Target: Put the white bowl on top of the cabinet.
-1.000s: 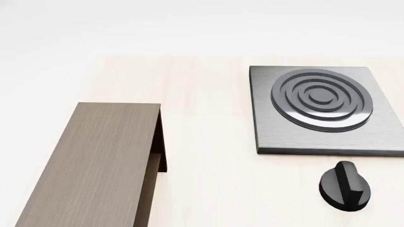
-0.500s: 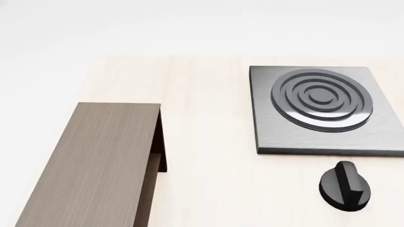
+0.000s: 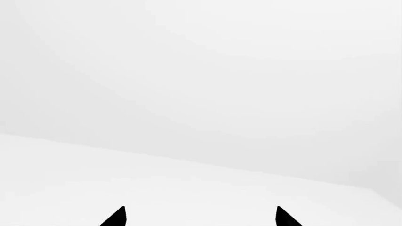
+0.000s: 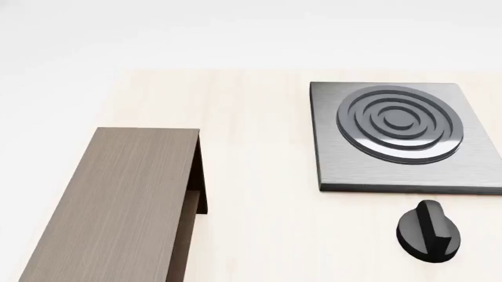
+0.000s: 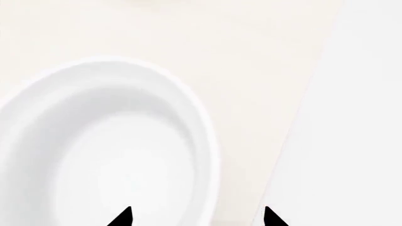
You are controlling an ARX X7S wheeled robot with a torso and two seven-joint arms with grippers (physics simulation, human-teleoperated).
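Observation:
The white bowl (image 5: pixel 107 146) shows only in the right wrist view, standing upright on the pale tabletop close under my right gripper (image 5: pixel 197 217). Only the two black fingertips show. They stand wide apart, one over the bowl's inside and one outside its wall, with the rim between them. The cabinet (image 4: pixel 117 200), dark grey-brown wood with a flat top, lies at the left of the head view. My left gripper (image 3: pixel 199 216) is open, its tips over blank white ground with nothing between them. Neither arm shows in the head view.
A grey square stove plate (image 4: pixel 404 135) with a ringed burner sits at the right of the head view. A black knob (image 4: pixel 427 230) lies in front of it. The pale table's edge (image 5: pixel 301 113) runs close beside the bowl.

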